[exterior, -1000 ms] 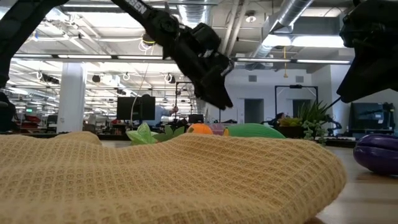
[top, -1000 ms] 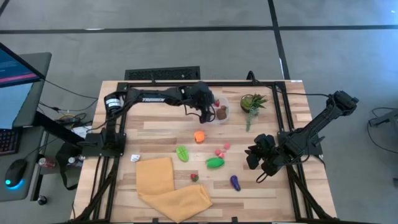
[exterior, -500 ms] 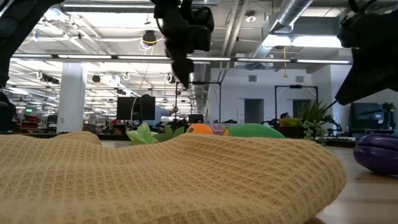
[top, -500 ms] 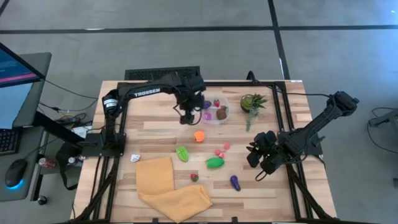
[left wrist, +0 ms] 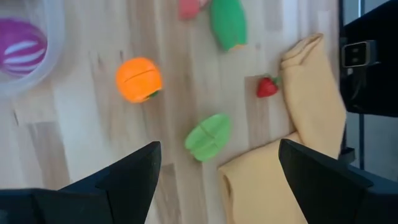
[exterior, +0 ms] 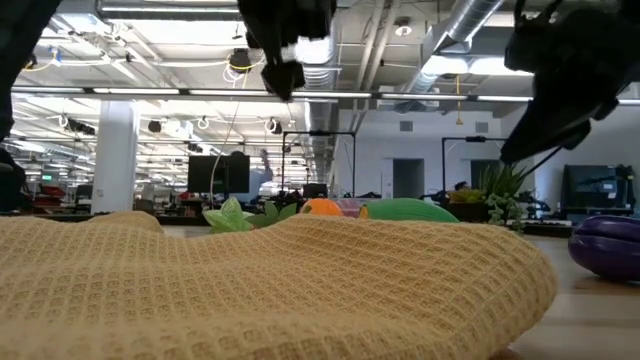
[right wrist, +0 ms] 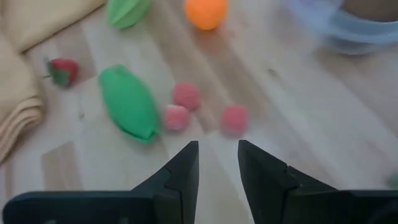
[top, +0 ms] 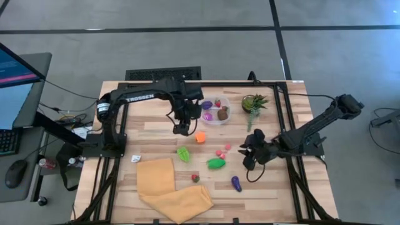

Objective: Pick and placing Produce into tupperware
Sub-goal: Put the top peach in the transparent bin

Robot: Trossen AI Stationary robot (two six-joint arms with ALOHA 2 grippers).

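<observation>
My left gripper (top: pixel 181 128) hangs open above the table, just left of the orange piece (top: pixel 200 137) and near the round clear tub (top: pixel 226 116). The tub holds a magenta piece (top: pixel 207 115), a brown piece (top: pixel 222 114) and a red one (top: pixel 217 103). In the left wrist view the orange piece (left wrist: pixel 138 79) and a light green piece (left wrist: pixel 208 135) lie ahead of the open fingers. My right gripper (top: pixel 248 154) hovers partly closed, right of three small red pieces (right wrist: pixel 185 94) and a dark green piece (right wrist: pixel 129 102). A purple piece (top: pixel 236 183) and a strawberry (top: pixel 195 178) lie on the wood.
A folded yellow cloth (top: pixel 169 187) covers the near left part of the table and fills the foreground of the low view. A potted green plant (top: pixel 253 103) stands right of the tub. The black frame rails (top: pixel 290 119) run along the table's sides.
My left gripper has left the tub and moved toward the table's near left, ending beside the orange piece. My right gripper has moved toward the table's left, closer to the small red pieces. The pieces on the table have kept their places.
</observation>
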